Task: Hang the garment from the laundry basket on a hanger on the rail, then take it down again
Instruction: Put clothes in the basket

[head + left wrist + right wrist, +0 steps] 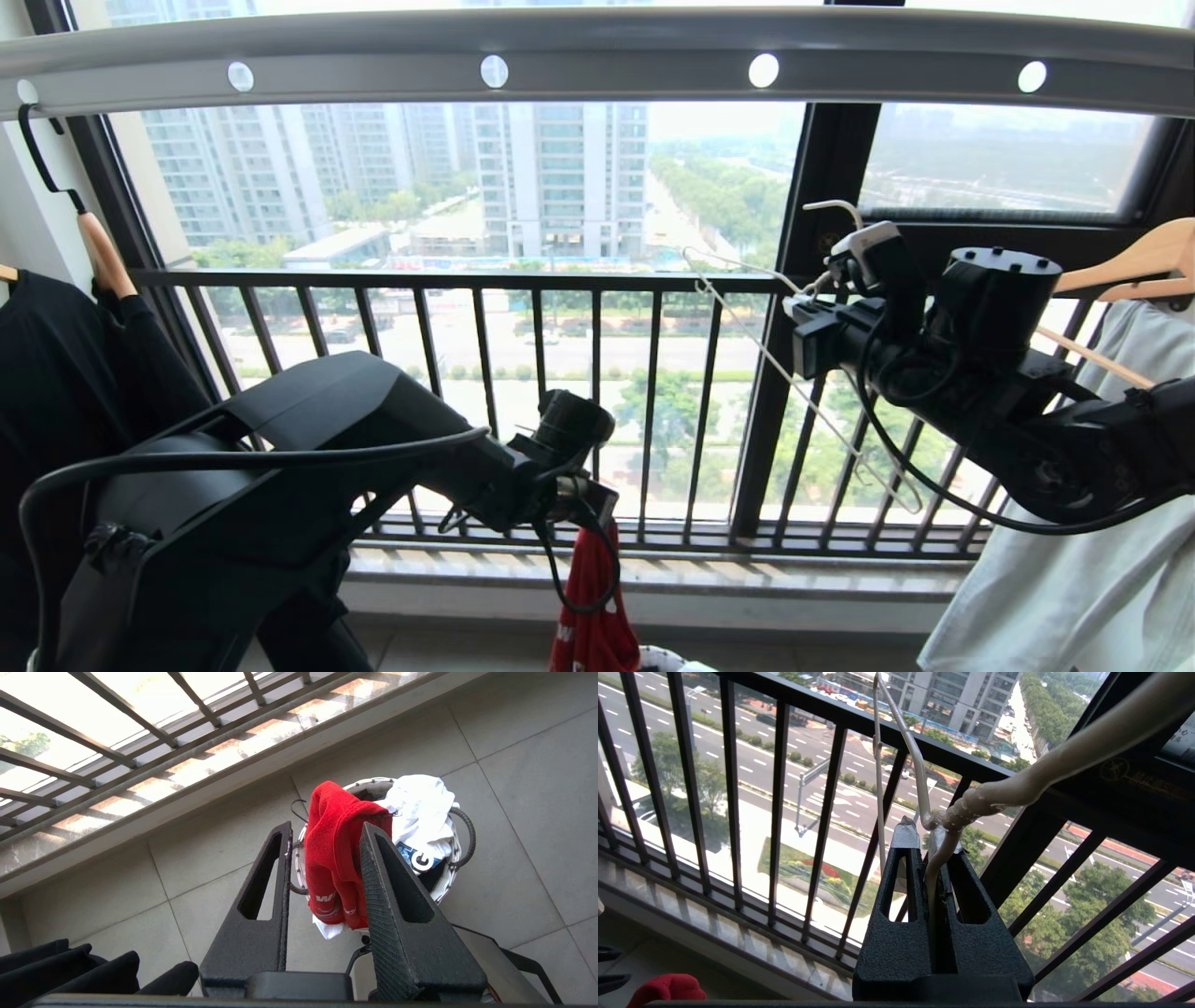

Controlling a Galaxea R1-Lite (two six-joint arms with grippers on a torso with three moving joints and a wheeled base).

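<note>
By dark railing [523, 392], grey tiled floor [537, 788]

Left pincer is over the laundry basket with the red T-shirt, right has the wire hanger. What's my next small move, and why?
Probably let the left pincer finish opening so the red T-shirt drops into the laundry basket: its fingers are parted, yet the cloth hangs from one of them. The right pincer is shut on the wire hanger, off the rail.
</note>
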